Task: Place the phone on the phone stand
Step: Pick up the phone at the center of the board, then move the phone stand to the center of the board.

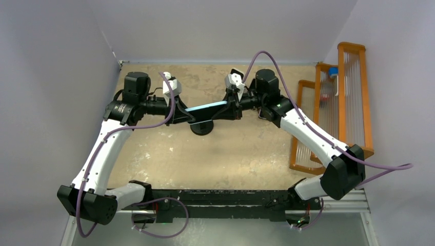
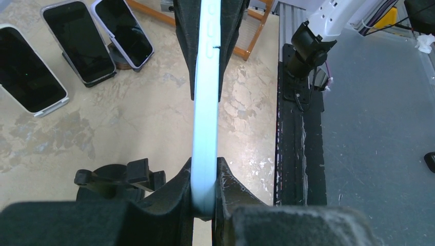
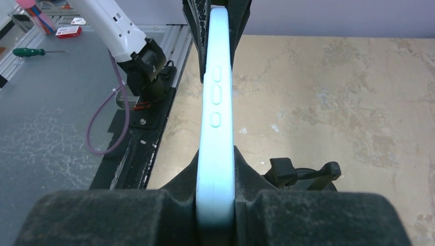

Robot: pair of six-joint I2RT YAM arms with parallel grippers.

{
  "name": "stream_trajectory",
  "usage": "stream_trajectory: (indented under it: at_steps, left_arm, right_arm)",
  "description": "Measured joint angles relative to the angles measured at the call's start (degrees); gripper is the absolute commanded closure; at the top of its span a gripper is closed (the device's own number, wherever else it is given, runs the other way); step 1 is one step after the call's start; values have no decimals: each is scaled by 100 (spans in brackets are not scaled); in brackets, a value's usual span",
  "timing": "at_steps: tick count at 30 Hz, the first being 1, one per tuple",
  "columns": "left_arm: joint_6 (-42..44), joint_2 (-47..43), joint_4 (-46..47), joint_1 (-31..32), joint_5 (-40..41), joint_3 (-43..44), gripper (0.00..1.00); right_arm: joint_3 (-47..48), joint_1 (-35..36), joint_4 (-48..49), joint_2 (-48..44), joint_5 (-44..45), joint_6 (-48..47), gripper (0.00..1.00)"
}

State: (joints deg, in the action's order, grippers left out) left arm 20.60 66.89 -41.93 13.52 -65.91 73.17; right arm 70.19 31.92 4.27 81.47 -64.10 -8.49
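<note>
The phone (image 1: 206, 107), in a light blue case, hangs edge-up above the table, held by both arms at opposite ends. My left gripper (image 1: 180, 110) is shut on its left end; in the left wrist view the fingers (image 2: 231, 187) press both faces of the phone (image 2: 206, 102). My right gripper (image 1: 231, 106) is shut on the other end, pinching the phone (image 3: 216, 113) with its side buttons facing up. The black phone stand (image 1: 201, 127) sits on the table just below and in front of the phone, and shows as the stand (image 2: 115, 179) and the stand (image 3: 302, 171) in the wrist views.
Three dark-screened phones (image 2: 79, 43) lean on stands on the tan table. An orange-framed rack (image 1: 328, 118) stands along the right edge. The black base rail (image 1: 225, 197) runs along the near edge, with a grey floor beyond it.
</note>
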Motion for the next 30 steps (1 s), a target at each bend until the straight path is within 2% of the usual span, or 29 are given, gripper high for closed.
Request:
stream_trajectory:
  at_steps: [1,3,4,5,8,13,18,23,30]
  left_arm:
    - [-2,0,26,0,9,-15,85]
    - [-31,-17,140,-2,46,-105,40]
    - [-63,-44,302,-4,109,-205,26]
    - [-153,-90,501,-7,195,-350,21]
    - [-466,-302,1180,-55,503,-1086,18]
    - [-678,11,1963,-221,748,-2048,17]
    - [-599,586,2680,-345,975,-2312,18]
    - [-264,887,3836,-706,780,-2695,20]
    - [-101,1530,4990,-1036,483,-2850,20]
  right_arm:
    - [0,0,-4,0,13,-9,100]
    - [-7,-2,-11,0,70,9,100]
    - [-55,-7,48,-11,179,79,100]
    - [-164,-11,219,-37,328,197,100]
    - [-1029,-232,1139,-352,907,916,100]
    - [-2299,-1204,2271,-931,1440,2061,100]
    - [-2739,-1412,3171,-1384,1655,2656,100]
    - [-2892,-1388,3950,-1600,1464,3047,100]
    - [-2927,-1388,4181,-1602,1285,3239,100]
